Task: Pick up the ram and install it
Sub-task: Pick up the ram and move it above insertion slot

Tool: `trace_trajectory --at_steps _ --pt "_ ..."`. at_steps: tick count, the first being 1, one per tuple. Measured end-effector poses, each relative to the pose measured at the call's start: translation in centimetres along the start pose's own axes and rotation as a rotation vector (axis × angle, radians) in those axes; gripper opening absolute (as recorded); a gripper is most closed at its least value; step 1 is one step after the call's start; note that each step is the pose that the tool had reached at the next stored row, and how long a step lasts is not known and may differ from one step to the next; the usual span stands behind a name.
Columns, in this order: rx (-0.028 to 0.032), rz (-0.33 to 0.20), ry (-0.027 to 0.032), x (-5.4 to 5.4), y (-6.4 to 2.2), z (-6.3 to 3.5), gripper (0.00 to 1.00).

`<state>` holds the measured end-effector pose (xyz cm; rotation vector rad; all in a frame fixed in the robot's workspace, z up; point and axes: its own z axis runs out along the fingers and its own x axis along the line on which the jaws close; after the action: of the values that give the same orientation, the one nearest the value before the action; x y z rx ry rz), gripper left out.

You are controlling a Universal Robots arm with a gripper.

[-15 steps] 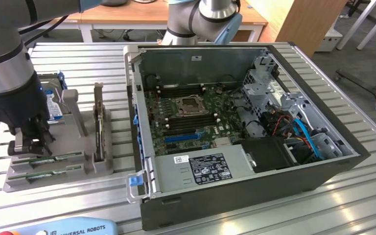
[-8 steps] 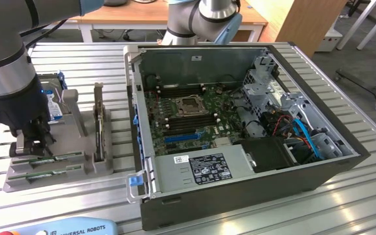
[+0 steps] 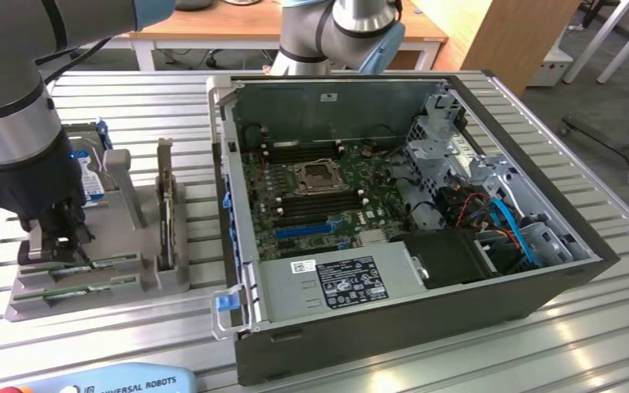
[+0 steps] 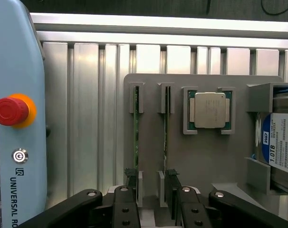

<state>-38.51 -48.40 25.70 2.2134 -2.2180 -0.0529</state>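
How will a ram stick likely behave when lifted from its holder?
The ram is a thin board, so probably stiff and light. It stands on edge in holder slots, so likely tips once freed.

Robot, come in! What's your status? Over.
Tool open, low over grey plastic holder. Two thin green ram sticks on edge in slots, ungripped. Square silver processor chip beside them.
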Motion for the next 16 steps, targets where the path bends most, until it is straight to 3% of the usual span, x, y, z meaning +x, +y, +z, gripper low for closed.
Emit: trace_trajectory --at_steps 16 --pt "-0.0001 0.000 0.0027 0.02 -0.03 0.98 0.37"
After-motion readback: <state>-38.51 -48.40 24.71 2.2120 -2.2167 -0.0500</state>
